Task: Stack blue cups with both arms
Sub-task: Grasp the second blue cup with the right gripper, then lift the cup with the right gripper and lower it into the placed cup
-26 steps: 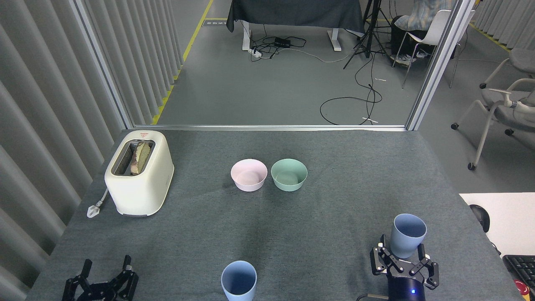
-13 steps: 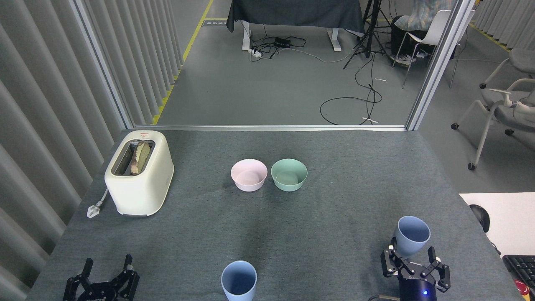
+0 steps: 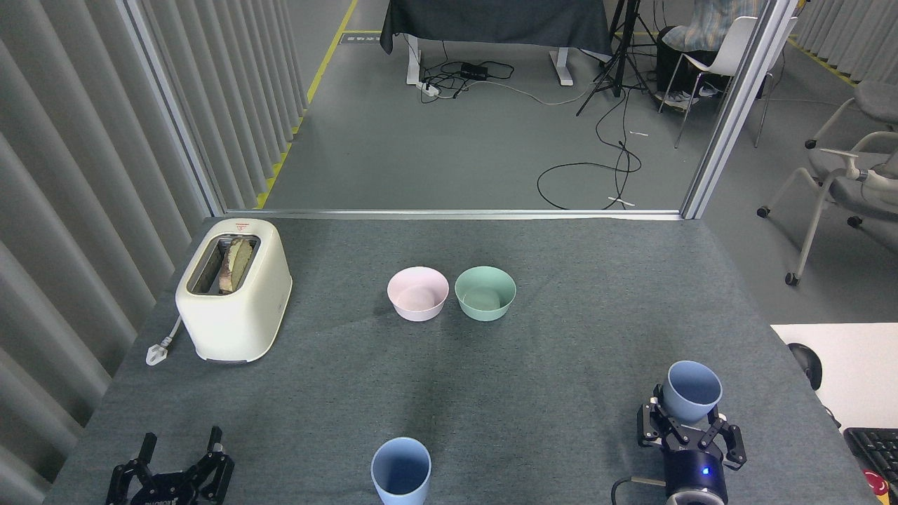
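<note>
One blue cup (image 3: 400,471) stands upright on the grey table near its front edge, in the middle, with nothing touching it. The other blue cup (image 3: 693,393) is at the front right and leans slightly. Its lower part sits inside the black fingers of my right gripper (image 3: 687,429), which is closed around it above the glossy blue wrist. My left gripper (image 3: 179,456) is at the front left corner, low over the table, fingers spread open and holding nothing, well away from both cups.
A cream toaster (image 3: 235,287) with bread in its slot stands at the left, its plug lying beside it. A pink bowl (image 3: 417,293) and a mint-green bowl (image 3: 485,293) sit side by side mid-table. A white desk (image 3: 849,358) with a keyboard (image 3: 873,449) borders the right.
The right gripper has shifted slightly right and closed in around the right-hand cup's base; that cup moved with it and now leans. The left gripper and the front cup have stayed put.
</note>
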